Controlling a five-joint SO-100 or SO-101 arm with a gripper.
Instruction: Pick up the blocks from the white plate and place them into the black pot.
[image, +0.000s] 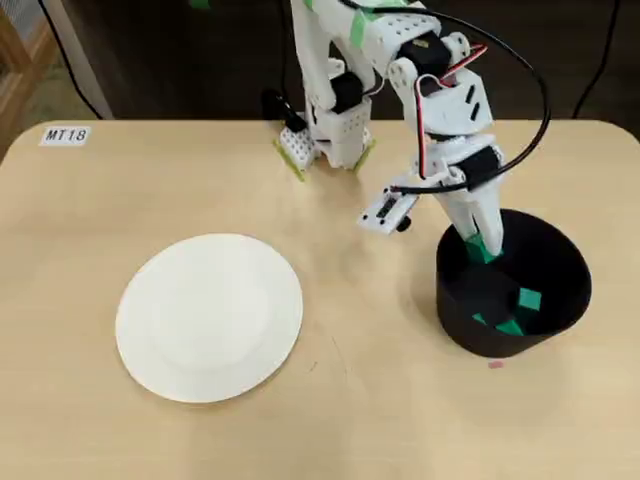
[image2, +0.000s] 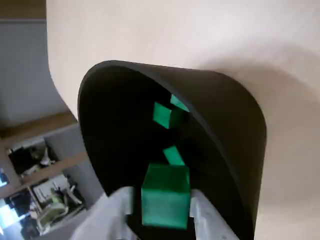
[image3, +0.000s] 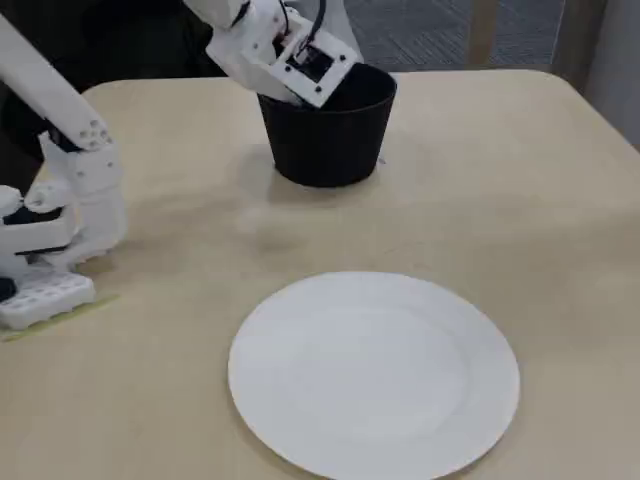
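The gripper, clamped on the last green block, hung inside the black pot above three dropped blocks, leaving the white plate bare.

Arm reaching into the black pot at the far side of the bench.
The white plate lies bare in the foreground, well apart from the pot; the claw's tips are hidden inside the pot.
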